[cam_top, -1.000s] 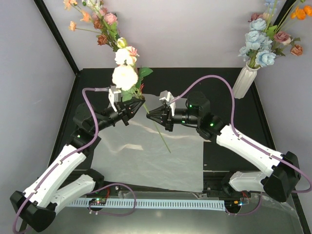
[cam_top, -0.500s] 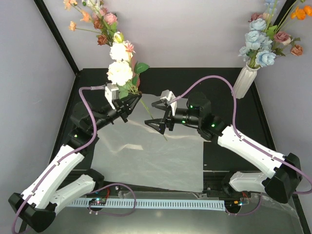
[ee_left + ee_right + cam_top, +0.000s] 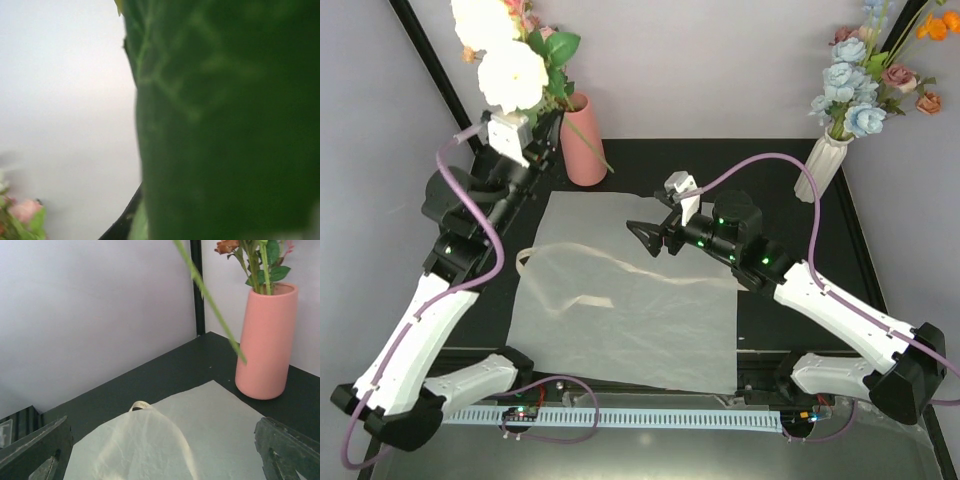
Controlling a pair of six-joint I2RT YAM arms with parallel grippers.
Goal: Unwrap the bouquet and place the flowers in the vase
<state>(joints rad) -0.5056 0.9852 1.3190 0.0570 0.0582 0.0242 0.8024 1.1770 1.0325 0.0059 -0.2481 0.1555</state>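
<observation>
- The flowers [image 3: 515,72]: cream-white blooms, deep green leaves, and a thin light-green stem [image 3: 210,300].
- Leaf [image 3: 225,125] filling the left wrist view: dark green with paler green veins.
- The vase [image 3: 267,342]: plain salmon pink, matte, with no pattern.
- Blooms in the vase [image 3: 227,246]: rust-orange, above green stems and leaves.
- Wrapping paper [image 3: 630,300]: cream-white and translucent, with faint crinkle lines.
- Ribbon [image 3: 141,405]: cream, slightly yellower than the paper.
- Table [image 3: 720,165]: black.
- Second vase [image 3: 820,170]: white, with ribs running up its length.
- Bunch in the second vase [image 3: 850,90]: pale blue, mauve and orange, with green leaves.
- Walls [image 3: 720,70]: pale lilac-grey.
- Arms [image 3: 840,310]: white shells with black joints.
- Cables [image 3: 760,160]: purple.
</observation>
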